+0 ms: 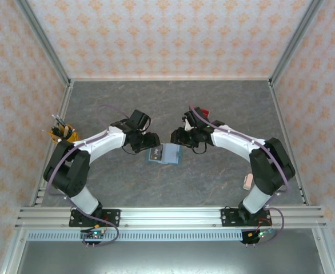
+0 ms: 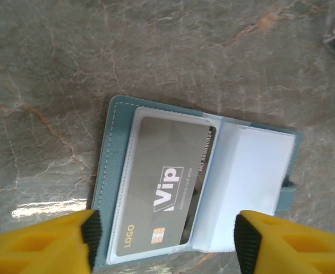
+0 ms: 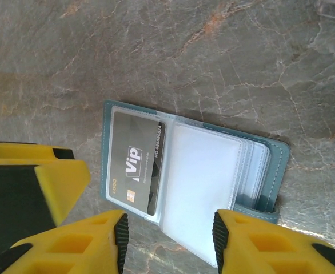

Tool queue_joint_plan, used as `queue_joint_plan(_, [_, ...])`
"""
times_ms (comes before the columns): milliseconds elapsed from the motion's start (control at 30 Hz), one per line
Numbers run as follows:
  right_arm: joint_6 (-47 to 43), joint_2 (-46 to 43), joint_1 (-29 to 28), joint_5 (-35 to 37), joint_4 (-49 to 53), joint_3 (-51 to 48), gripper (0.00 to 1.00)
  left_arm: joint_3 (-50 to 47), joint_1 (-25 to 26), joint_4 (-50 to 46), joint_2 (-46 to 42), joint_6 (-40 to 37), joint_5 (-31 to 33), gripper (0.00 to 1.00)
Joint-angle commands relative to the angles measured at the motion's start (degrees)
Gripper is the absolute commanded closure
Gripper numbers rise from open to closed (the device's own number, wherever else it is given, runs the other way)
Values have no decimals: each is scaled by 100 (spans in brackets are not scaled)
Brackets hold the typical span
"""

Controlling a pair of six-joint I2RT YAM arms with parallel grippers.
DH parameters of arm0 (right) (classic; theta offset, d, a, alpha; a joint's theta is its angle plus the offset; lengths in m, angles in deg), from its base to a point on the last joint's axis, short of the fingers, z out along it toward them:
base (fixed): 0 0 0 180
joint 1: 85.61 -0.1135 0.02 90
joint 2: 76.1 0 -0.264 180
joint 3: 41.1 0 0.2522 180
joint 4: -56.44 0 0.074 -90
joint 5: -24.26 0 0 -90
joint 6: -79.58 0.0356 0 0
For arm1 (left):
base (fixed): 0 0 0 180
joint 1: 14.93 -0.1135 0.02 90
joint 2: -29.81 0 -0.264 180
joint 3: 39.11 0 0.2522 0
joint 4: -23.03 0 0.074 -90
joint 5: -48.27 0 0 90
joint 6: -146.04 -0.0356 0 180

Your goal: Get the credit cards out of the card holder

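Marbled table (image 2: pixel 156 51), stitched teal card holder (image 2: pixel 111 149)

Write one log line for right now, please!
card holder: open, flat on table | Vip card: inside | left gripper: open | right gripper: open

The holder (image 2: pixel 111 154) is teal outside and pale blue inside. The card (image 2: pixel 156 165) is grey-brown with white "Vip" letters and a gold chip. The table (image 2: pixel 156 51) is grey marble with brown veins. The fingers (image 2: pixel 42 245) are yellow and black. The walls (image 1: pixel 167 34) are cream with orange flowers.
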Motion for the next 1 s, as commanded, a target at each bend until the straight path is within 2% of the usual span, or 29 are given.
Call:
queue_joint_plan(0, [483,68,-30,206,-425,-103,55,212,-2,4,178,40,160,43])
queue_joint_plan(267, [686,295,-40,-4,-609,-124,56,348,-4,23,682,79,50,63])
queue_joint_plan(600, [669,511,-61,-166,-589,-75,60,350,-3,-18,889,105,25,74])
queue_joint_plan(800, [605,642,-130,-264,-479,42,66,165,32,136,899,197,-157,83])
queue_joint_plan(967, [563,839,-162,-342,-378,146,71,60,127,187,864,263,-154,86])
